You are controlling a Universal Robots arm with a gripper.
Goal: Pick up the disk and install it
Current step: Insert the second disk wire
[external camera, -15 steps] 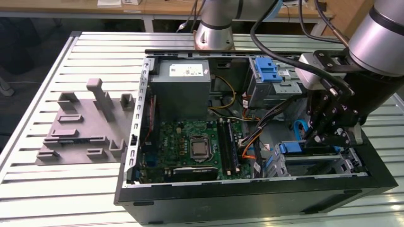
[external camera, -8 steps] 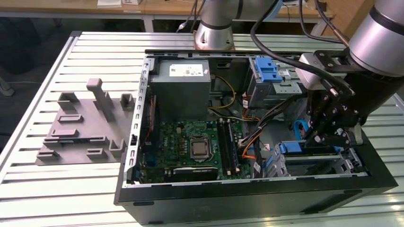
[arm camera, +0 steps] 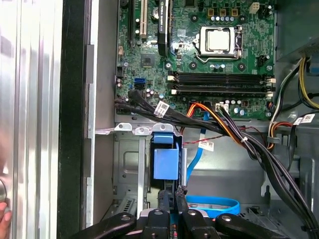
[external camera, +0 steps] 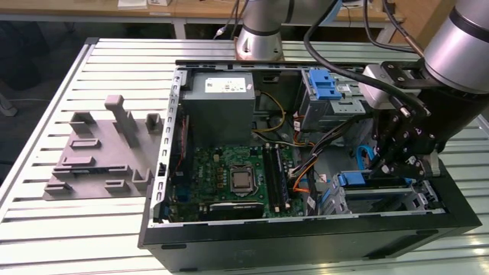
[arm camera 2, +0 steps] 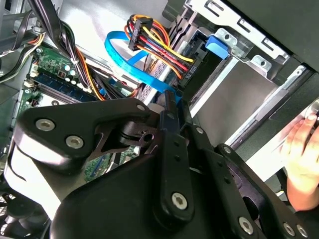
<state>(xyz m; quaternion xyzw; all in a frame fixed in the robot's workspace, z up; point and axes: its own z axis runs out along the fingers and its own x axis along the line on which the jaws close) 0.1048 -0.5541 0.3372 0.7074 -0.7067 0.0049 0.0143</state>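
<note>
The disk [external camera: 376, 184], silver-grey with a blue bracket [arm camera: 165, 162], sits in the drive bay at the front corner of the open computer case [external camera: 306, 229], on the exterior view's right. My black gripper [external camera: 395, 167] reaches down into that bay. In both wrist views its fingertips [arm camera: 173, 195] stand close together, pinching the dark middle of the disk. The bracket's blue tab [arm camera 2: 219, 45] shows at the bay's metal rail. Most of the disk's body is hidden by the bay and my gripper.
Cable bundles [arm camera: 239, 139] and a blue flat cable [arm camera 2: 130, 59] cross beside the bay. The motherboard [external camera: 233, 177], a grey metal box [external camera: 221, 109] and a blue ribbed latch [external camera: 324, 86] fill the case. A grey fixture [external camera: 99, 154] lies on the table. A person's hand [arm camera 2: 301, 159] rests outside the case.
</note>
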